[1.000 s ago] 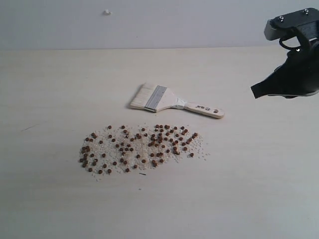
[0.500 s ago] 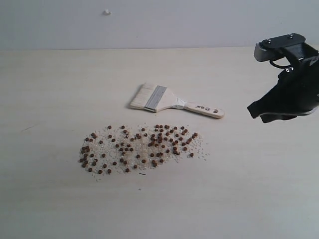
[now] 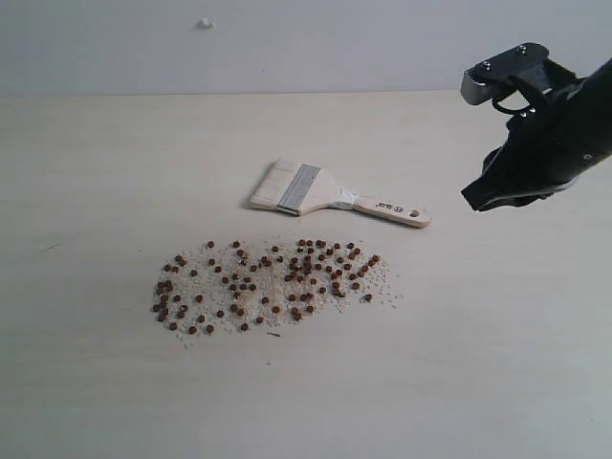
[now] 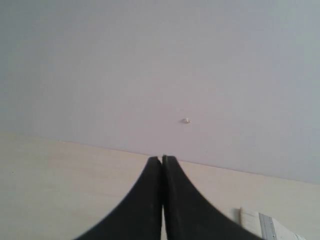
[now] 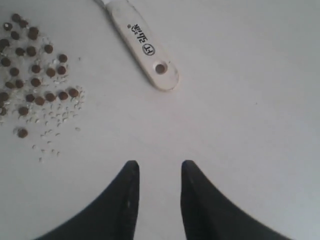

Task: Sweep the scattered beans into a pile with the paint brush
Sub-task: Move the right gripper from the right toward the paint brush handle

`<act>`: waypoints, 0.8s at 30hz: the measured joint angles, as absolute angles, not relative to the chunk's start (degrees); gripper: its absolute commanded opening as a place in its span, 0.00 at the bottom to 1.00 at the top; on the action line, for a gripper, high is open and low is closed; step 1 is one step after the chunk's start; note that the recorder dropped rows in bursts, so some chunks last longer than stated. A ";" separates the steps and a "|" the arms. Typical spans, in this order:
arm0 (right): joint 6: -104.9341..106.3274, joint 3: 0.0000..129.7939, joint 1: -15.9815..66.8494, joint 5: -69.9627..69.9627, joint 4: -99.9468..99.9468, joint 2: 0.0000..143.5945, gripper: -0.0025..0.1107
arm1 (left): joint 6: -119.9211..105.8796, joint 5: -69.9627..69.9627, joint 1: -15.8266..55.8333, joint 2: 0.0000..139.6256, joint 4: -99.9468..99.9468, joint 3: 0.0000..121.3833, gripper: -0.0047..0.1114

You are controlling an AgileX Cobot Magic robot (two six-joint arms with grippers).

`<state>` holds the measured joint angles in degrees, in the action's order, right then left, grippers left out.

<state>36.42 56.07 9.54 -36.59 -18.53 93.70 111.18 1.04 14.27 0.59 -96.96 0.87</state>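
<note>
The paint brush lies flat on the table, cream bristles to the left, wooden handle with its hole pointing right. Its handle end shows in the right wrist view, and a corner of its bristles in the left wrist view. Reddish-brown beans mixed with whitish crumbs lie scattered just in front of the brush; some beans appear in the right wrist view. My right gripper hovers open, right of the handle end and above the table; its fingertips hold nothing. My left gripper is shut, empty, and out of the exterior view.
The pale wooden table stretches wide around the beans. A grey wall with a small white speck backs the table's far edge.
My right gripper has moved left and slightly down, closing in on the brush handle's end. The brush and the beans have not moved.
</note>
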 measured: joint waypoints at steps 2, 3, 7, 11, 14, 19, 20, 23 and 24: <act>36.42 59.12 9.54 -38.38 -17.97 96.36 0.35 | 111.18 1.04 14.27 0.59 -96.96 0.87 0.04; 36.42 60.37 9.54 -39.30 -17.38 97.38 0.36 | 111.18 1.04 14.27 0.59 -96.96 0.87 0.04; 36.42 65.91 9.83 -43.00 -12.05 101.82 0.39 | 111.18 1.04 14.27 0.59 -96.96 0.87 0.04; 36.42 70.56 11.95 -43.27 -5.08 105.28 0.40 | 111.18 1.04 14.27 0.59 -96.96 0.87 0.04; 36.85 73.25 13.95 -40.80 -1.52 107.24 0.40 | 111.18 1.04 14.27 0.59 -96.96 0.87 0.04; 36.57 75.95 15.74 -27.89 -5.69 108.16 0.40 | 111.18 1.04 14.27 0.59 -96.96 0.87 0.04; 36.57 76.53 15.98 -26.68 -7.39 108.16 0.40 | 111.18 1.04 14.27 0.59 -96.96 0.87 0.04; 37.77 78.80 16.10 -26.69 -9.23 108.73 0.40 | 111.18 1.04 14.27 0.59 -96.96 0.87 0.04; 39.07 79.99 16.10 -27.94 -9.36 109.18 0.40 | 111.18 1.04 14.27 0.59 -96.96 0.87 0.04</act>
<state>39.07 79.99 16.10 -27.94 -9.36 109.18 111.18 1.04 14.27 0.59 -96.96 0.87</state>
